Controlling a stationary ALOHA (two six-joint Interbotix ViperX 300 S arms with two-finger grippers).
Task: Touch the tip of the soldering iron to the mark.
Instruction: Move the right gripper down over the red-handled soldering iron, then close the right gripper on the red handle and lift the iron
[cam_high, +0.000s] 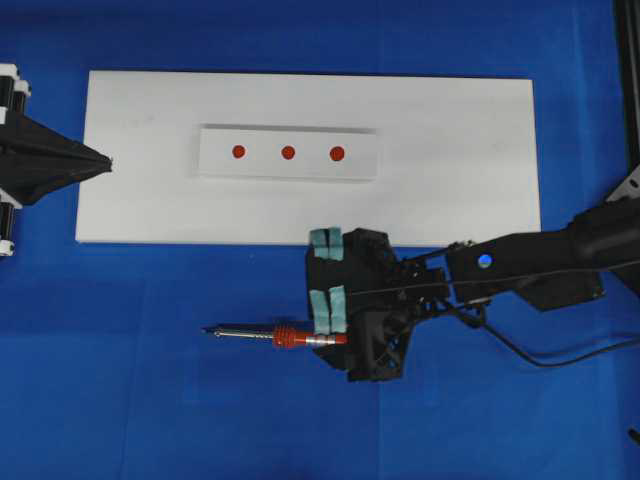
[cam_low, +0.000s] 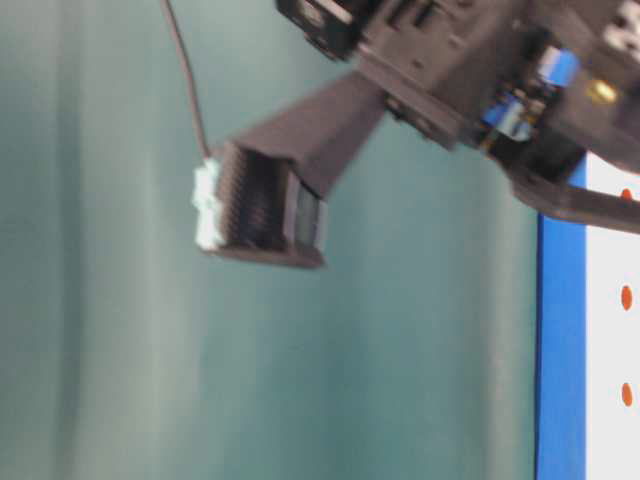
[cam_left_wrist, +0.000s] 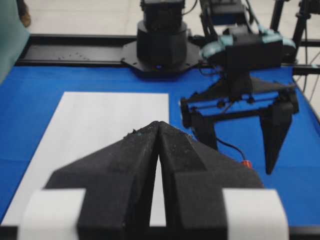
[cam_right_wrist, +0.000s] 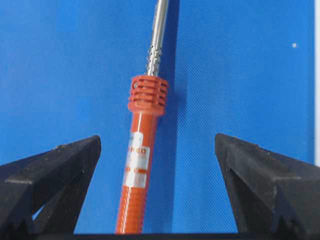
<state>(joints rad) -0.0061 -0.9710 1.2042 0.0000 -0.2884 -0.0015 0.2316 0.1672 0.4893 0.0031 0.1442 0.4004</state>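
We found the soldering iron (cam_high: 280, 336) lying flat on the blue worktop (cam_high: 150, 400), in the lower middle of the overhead frame, tip toward the left, handle toward the right, cord trailing off to the right. It lay below the white board (cam_high: 450, 180) and well apart from it.

The right gripper (cam_high: 328, 282) stood over the handle end with its jaws wide apart and nothing in them. In the right wrist view the red-orange handle ran up the gap between the two black fingers (cam_right_wrist: 50, 175), nearer the left one and touching neither. We judged this a straddle set up for a grasp on the handle, clear of the metal shaft.

The mark (cam_high: 288, 152), middle of three red dots, sat on the white block (cam_high: 220, 165) in the upper middle of the overhead frame, untouched and well apart from the tip. With the iron on the worktop, pickup and carry were all left to do.

The left gripper (cam_high: 100, 162) sat at the board's left edge, jaws together on nothing, we judged parked out of the way.

A white label on the handle carried red print, too blurred for us to read with confidence. No other writing was legible.
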